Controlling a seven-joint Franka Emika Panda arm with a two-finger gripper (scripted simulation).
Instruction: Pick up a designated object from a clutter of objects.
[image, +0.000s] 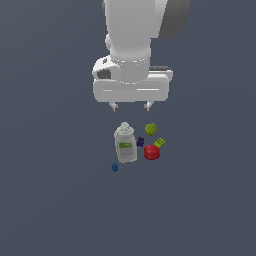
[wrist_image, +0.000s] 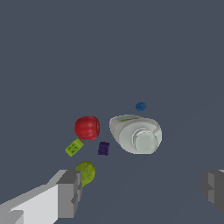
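My gripper (image: 132, 106) hangs above the clutter with its fingers wide apart and nothing between them. The yellow-green ball (image: 151, 129) sits just beside the bottle (image: 125, 144), beyond the red ball (image: 152, 152) and near the purple piece (image: 140, 142). One finger (wrist_image: 70, 192) already overlaps it in the wrist view, so I should centre over the ball before descending, keeping clear of the bottle.

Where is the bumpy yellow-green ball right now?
In the exterior view, the yellow-green ball sits right of the bottle, above the red ball, below the open gripper.
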